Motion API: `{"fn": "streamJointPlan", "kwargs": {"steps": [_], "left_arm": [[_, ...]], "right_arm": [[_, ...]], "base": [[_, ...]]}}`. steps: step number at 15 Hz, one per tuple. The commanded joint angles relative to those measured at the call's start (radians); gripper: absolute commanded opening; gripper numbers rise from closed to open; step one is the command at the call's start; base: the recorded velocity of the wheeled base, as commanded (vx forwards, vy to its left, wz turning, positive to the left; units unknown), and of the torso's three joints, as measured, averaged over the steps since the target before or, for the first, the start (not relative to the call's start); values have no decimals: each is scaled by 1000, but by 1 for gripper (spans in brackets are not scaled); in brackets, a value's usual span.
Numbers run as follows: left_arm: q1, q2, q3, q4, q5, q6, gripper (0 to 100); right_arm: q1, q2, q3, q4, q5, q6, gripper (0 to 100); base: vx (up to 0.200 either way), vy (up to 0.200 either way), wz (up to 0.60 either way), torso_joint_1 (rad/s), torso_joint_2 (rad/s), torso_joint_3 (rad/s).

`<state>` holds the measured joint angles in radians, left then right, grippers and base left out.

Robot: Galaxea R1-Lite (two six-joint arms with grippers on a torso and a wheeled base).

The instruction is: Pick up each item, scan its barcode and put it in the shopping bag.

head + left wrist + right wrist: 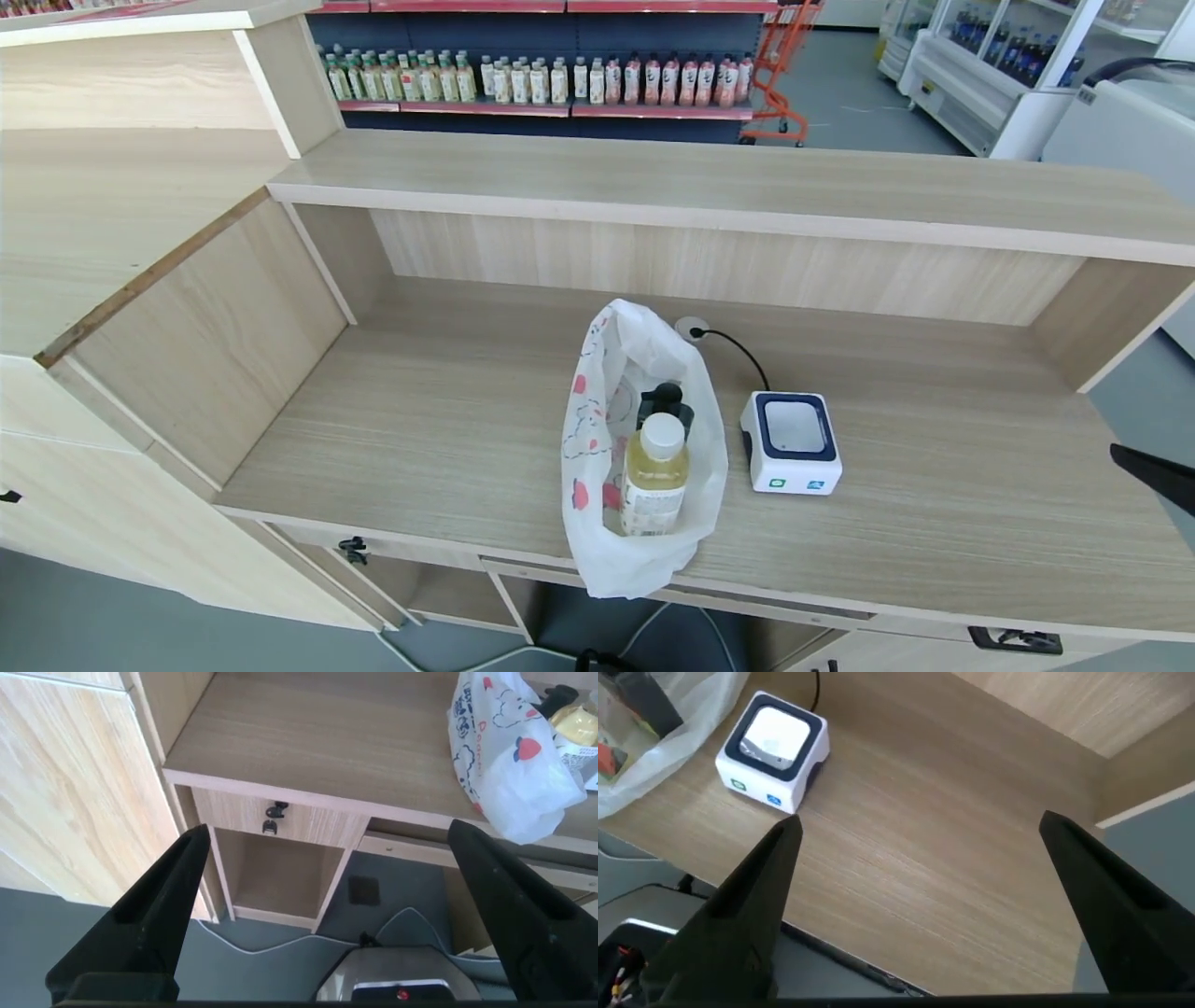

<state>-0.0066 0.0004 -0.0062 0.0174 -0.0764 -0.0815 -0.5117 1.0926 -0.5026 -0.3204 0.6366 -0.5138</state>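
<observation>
Hiding most of dark bottle (pixel 666 401): yellow bottle (pixel 655 474)

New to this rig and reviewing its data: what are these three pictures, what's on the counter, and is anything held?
This is a two-armed robot at a shop counter. The large picture comes from its head camera, looking down. The other two come from a camera on each wrist. The dark prongs there are the left gripper and the right gripper, both open and holding nothing. On the counter stand a shopping bag and, to its right, a barcode scanner. Inside the bag are a yellow bottle and a dark-capped bottle.
</observation>
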Motion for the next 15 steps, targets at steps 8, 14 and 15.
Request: {"fn": "streamJointPlan", "kwargs": {"steps": [8,14,15], "left_arm": [[0,0,0,-1,0,0,100],[0,0,0,-1,0,0,100],[0,0,0,-1,0,0,100]], "right_arm": [[85,-71,162,-273,-267,239,100],[110,-82,188,-279,-281,344,100],[114,-103,219,-290,-281,359,100]], "base": [[0,0,0,0,0,0],[0,0,-300,0,-1,0],[0,0,0,0,0,0]]}}
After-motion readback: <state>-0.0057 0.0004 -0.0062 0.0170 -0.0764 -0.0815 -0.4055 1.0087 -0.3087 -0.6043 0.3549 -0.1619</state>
